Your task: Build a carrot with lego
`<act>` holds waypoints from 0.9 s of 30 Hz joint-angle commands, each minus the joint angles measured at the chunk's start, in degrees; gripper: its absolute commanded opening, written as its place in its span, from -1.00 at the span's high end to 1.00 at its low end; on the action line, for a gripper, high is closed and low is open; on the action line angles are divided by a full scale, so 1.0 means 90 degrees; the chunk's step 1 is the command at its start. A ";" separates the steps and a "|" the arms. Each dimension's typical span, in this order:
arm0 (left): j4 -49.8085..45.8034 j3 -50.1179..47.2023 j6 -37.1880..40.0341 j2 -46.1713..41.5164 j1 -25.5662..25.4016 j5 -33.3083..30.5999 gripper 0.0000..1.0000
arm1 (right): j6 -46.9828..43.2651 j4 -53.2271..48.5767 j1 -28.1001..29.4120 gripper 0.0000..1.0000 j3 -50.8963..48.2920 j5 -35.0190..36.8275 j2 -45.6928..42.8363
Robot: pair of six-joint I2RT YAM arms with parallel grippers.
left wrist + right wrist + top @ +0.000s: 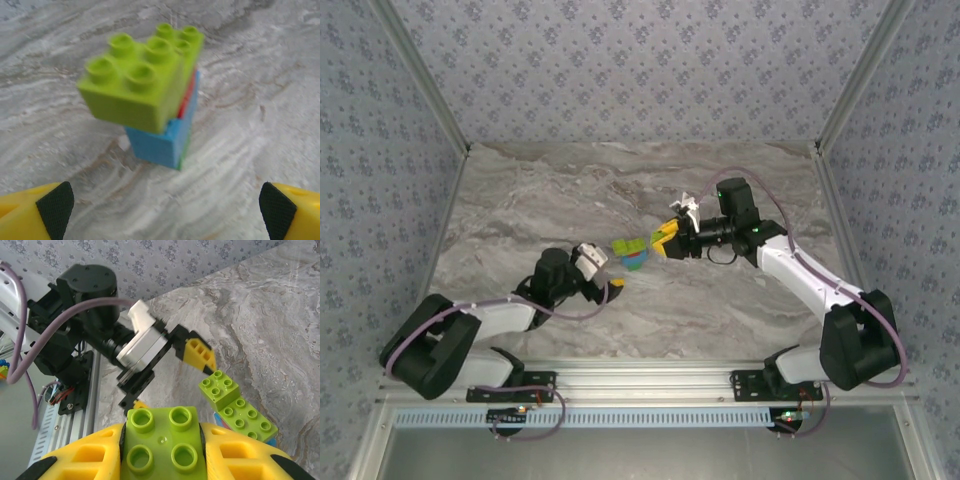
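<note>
The right gripper (666,238) clamps a yellow-green brick (161,440) just beside the carrot (150,95). The left gripper (162,207) faces the carrot, jaws spread wide.

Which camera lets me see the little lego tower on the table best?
The left wrist camera. The carrot is close there, showing its yellow-green, red, blue and green layers. From the top camera the carrot is tiny. The right wrist camera catches its yellow-green tops beyond the held brick.

Overhead view, wrist close-ups on carrot (633,251)
</note>
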 commanded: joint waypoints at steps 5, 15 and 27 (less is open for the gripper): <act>0.0322 0.0702 0.0373 0.0758 0.0224 0.0903 -0.95 | -0.0107 -0.0132 -0.0034 0.54 0.0152 -0.0184 -0.0053; -0.0171 0.1566 0.0776 0.1462 0.0218 0.1401 -0.95 | -0.0150 -0.0227 -0.0095 0.54 0.0210 -0.0260 0.0052; -0.0580 0.2112 0.0953 0.2018 0.0290 0.1949 -0.46 | -0.0180 -0.0265 -0.0135 0.53 0.0201 -0.0297 0.0172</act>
